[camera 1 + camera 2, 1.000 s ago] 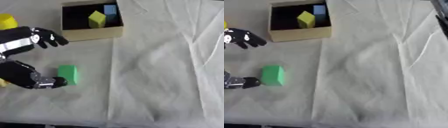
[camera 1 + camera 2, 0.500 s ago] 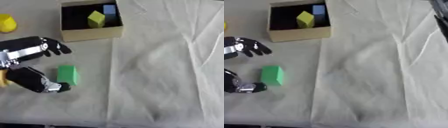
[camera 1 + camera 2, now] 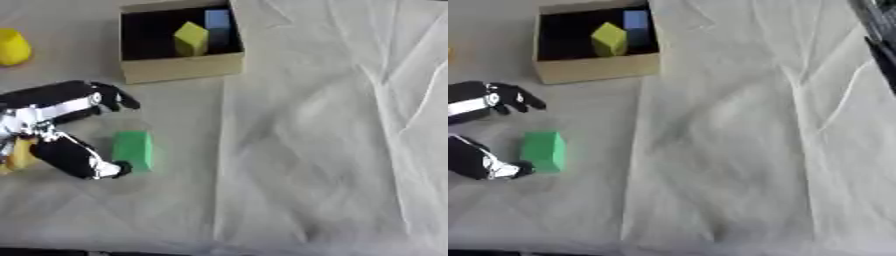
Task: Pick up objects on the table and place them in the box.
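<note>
The left hand (image 3: 61, 127) is spread wide, fingers above and thumb below, with the green block (image 3: 133, 150) lying on the tabletop (image 3: 315, 150) just off its fingertips; it has hold of nothing yet. The thumb tip sits right beside the block's near lower corner, while the upper fingers (image 3: 109, 97) stand clear above it.

To take the block well, the hand should probably slide further toward it so the block sits squarely between fingers and thumb, then close across the long flat sides rather than a corner, which could spin it away on the wrinkled cloth.

The cardboard box (image 3: 179, 70) stands beyond the hand, up and to its right. Inside are a yellow-green block (image 3: 191, 38) and, touching it on the far side, a blue block (image 3: 217, 22); the left part of the box floor looks bare, the likelier spot for a drop.

A yellow object (image 3: 12, 47) sits beyond the hand, apart from the box. The right hand is only partly in view, at the top right.
</note>
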Robot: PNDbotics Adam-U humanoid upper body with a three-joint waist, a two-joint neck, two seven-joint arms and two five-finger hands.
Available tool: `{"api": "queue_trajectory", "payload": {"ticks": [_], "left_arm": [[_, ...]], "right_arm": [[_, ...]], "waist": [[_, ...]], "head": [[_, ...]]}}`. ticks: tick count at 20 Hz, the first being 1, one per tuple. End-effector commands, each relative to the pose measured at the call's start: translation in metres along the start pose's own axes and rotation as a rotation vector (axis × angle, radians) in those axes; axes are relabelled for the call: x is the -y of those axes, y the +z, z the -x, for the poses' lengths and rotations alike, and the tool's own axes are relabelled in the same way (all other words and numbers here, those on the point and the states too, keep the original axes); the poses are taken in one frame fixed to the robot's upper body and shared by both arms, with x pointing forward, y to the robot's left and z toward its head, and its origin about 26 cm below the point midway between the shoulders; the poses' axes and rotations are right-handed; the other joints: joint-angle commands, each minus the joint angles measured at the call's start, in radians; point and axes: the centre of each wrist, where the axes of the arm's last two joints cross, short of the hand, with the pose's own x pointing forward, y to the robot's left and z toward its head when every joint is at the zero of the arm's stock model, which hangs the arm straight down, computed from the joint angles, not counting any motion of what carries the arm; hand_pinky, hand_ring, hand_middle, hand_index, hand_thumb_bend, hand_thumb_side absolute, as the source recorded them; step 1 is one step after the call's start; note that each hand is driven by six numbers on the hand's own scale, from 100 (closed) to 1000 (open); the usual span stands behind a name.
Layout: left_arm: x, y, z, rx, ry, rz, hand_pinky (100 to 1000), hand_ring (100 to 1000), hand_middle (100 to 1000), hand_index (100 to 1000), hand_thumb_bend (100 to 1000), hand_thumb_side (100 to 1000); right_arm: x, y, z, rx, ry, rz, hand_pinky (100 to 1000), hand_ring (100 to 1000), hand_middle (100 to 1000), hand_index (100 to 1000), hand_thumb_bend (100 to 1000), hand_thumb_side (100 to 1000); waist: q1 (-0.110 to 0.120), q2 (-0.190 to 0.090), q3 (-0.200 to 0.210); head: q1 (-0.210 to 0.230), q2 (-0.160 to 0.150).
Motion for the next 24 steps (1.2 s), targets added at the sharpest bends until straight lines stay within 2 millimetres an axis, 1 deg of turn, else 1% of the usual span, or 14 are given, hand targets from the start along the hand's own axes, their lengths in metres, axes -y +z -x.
{"api": "queue_trajectory", "payload": {"ticks": [1,9,13,14,15,18,20,24], "left_arm": [[-0.002,-0.003,0.005,-0.014,0.001,0.013,862,893,865,918,479,211],[0.004,-0.013,0.013,-0.039,0.008,0.050,859,888,860,898,489,214],[0.007,-0.018,0.019,-0.059,0.004,0.062,850,878,850,885,477,195],[0.008,-0.020,0.020,-0.066,0.002,0.062,845,873,842,877,460,176],[0.009,-0.021,0.022,-0.073,-0.003,0.063,844,872,841,876,459,176],[0.012,-0.026,0.027,-0.083,-0.011,0.064,826,857,824,850,415,156],[0.013,-0.028,0.028,-0.082,-0.006,0.062,800,829,789,819,378,158],[0.015,-0.029,0.027,-0.068,0.008,0.051,776,809,762,784,337,185]], "right_arm": [[0.007,0.000,-0.006,0.017,0.019,0.018,790,774,752,829,100,634],[0.005,0.000,-0.005,0.006,0.011,0.023,791,775,753,828,100,641],[0.004,0.000,-0.005,0.006,0.003,0.020,794,776,751,829,100,647],[0.003,0.000,-0.005,0.006,0.002,0.018,794,777,751,829,100,650],[0.003,0.000,-0.005,0.006,0.000,0.016,794,777,750,829,100,650],[0.003,0.000,-0.005,0.006,-0.002,0.015,795,777,749,829,100,650],[0.002,0.000,-0.005,0.003,-0.004,0.015,796,777,749,830,100,652],[0.002,0.001,-0.003,-0.007,-0.005,0.019,796,777,749,830,100,666]], "waist": [[0.010,-0.023,-0.002],[0.008,-0.017,-0.005],[0.008,-0.017,-0.006],[0.007,-0.017,-0.006],[0.007,-0.017,-0.007],[0.006,-0.017,-0.008],[0.006,-0.017,-0.009],[0.005,-0.017,-0.009]], "head": [[0.003,0.004],[0.004,0.004],[0.006,0.004],[0.006,0.004],[0.007,0.004],[0.009,0.004],[0.009,0.004],[0.010,0.004]]}}
